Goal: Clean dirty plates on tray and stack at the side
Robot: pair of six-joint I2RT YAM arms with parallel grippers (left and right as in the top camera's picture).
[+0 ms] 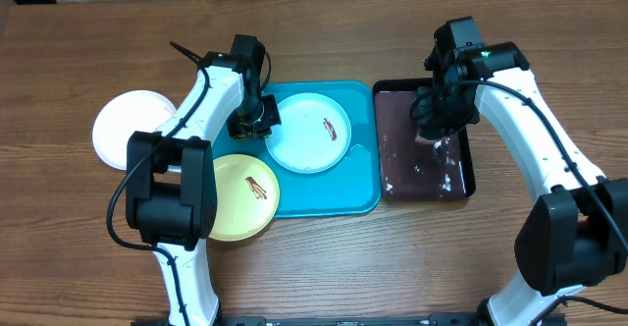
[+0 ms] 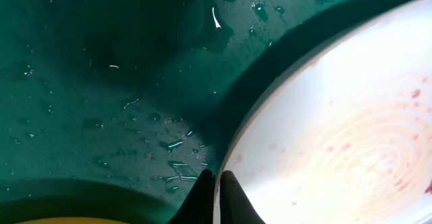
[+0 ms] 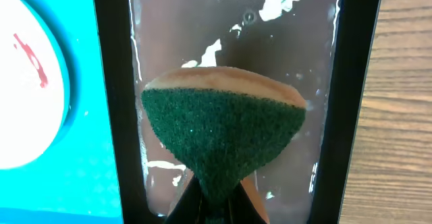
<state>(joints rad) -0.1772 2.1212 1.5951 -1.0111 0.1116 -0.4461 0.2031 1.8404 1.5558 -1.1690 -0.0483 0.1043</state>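
A wooden table [image 1: 324, 267] carries everything. At its middle lies the blue tray [image 1: 334, 196], its floor beaded with water, and just beside it on the robot's right sits a narrower black tray [image 1: 407, 174] holding a shallow wet film with white flecks of foam. A mint plate [image 1: 304, 139] lies flat in the blue tray, toward its far side. A yellow-green plate [image 1: 240, 203] overlaps the tray's near left corner, partly over the table. A white plate [image 1: 123, 125] rests on the bare table well to the left, partly hidden by the left arm. The left gripper [image 2: 217, 198] is down at the mint plate's left edge, its fingertips pinched together on the rim. The right gripper [image 3: 209, 204] hangs over the black tray, clamped on a sponge [image 3: 223, 133] with its green scouring face toward the wrist camera. A small red-brown smear [image 1: 332, 128] marks the mint plate; another streak [image 1: 255, 187] marks the yellow-green one.
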